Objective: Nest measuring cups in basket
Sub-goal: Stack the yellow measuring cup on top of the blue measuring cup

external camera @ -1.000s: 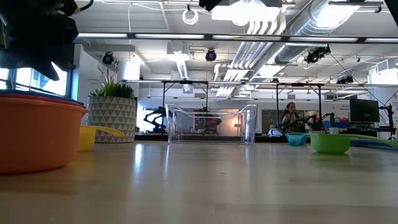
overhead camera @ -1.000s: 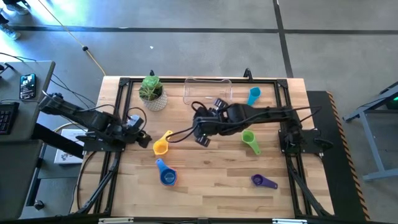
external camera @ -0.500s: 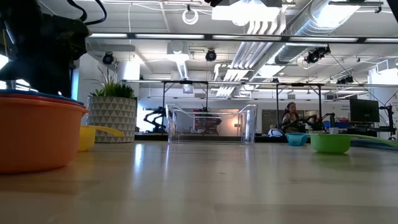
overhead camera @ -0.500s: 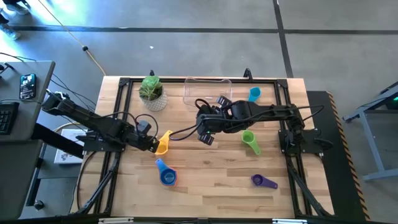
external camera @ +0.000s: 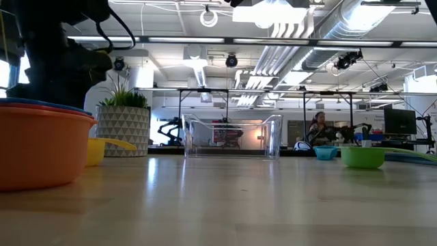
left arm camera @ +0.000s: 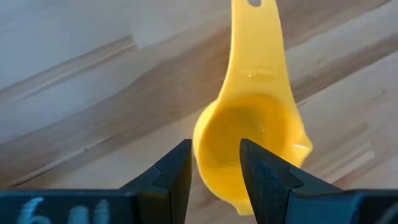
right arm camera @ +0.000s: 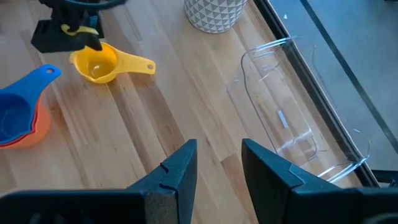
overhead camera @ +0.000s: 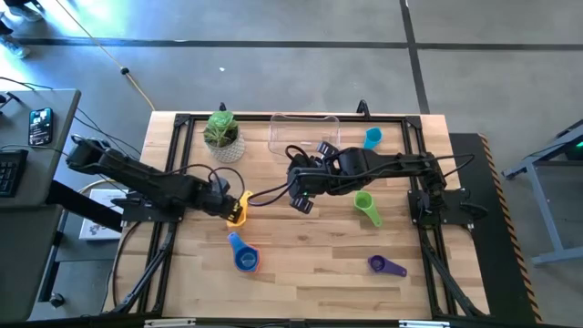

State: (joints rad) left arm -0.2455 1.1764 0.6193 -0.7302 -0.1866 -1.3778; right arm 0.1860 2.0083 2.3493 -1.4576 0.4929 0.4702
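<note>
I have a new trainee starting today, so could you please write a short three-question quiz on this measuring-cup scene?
1. True or false: the clear rectangular plastic basket already holds a cup.
2. Which cup is the left gripper at? A) the green plastic measuring cup B) the yellow plastic measuring cup C) the purple plastic measuring cup
3. Fill in: the dark blue plastic cup sits nested in an ______ cup.

Key:
1. False; it is empty.
2. B; its open fingers are above the bowl.
3. Orange.

The right gripper waits open over mid-table.
</note>
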